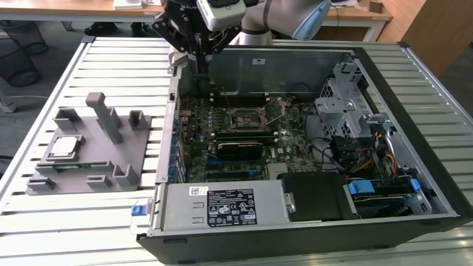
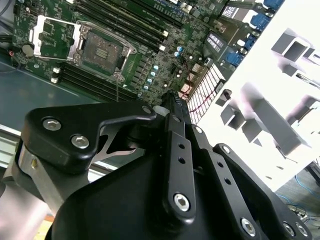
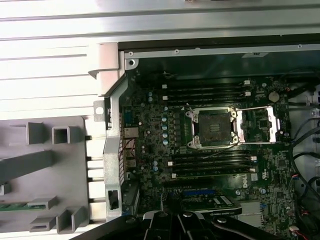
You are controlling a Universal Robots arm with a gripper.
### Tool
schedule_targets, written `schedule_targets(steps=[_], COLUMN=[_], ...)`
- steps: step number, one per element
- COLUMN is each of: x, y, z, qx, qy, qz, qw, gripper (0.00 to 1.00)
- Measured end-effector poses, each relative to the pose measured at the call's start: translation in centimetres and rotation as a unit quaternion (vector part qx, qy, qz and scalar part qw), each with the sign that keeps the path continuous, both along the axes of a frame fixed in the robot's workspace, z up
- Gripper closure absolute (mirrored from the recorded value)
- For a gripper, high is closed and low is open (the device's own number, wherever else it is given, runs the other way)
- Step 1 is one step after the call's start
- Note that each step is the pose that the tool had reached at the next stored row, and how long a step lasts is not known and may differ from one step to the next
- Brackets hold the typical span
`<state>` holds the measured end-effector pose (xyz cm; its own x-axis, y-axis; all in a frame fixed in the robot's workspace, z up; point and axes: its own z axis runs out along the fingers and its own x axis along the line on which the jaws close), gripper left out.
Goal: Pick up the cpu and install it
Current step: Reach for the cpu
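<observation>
The cpu [image 1: 65, 146], a small silvery square chip, lies flat on the grey tray [image 1: 103, 158] at the exterior view's left, outside the computer case. My gripper [image 1: 201, 71] hangs over the case's far left corner, well away from the cpu, its fingers shut together with nothing between them. The black motherboard socket [image 1: 244, 117] stands open and bare, with its metal frame swung aside. In both wrist views the socket [image 3: 215, 125] [image 2: 102, 50] lies ahead of the gripper [image 3: 172, 216] [image 2: 172, 100].
The open computer case [image 1: 414, 111] lies on a slatted white table [image 1: 111, 55]. A silver power supply [image 1: 221, 205] fills its near side; a drive cage [image 1: 344, 105] and cables sit at the right. A green memory stick [image 1: 70, 164] rests on the tray beside upright posts [image 1: 103, 113].
</observation>
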<state>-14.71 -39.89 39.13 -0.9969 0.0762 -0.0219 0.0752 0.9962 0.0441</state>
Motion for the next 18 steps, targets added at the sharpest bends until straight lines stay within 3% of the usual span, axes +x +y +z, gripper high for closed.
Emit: schedule_targets(steps=[18], x=[-0.78], y=[0.0], z=[-0.1], qx=[0.0], qy=[0.0009], qz=[0.0], qw=[1.0], gripper=[0.89])
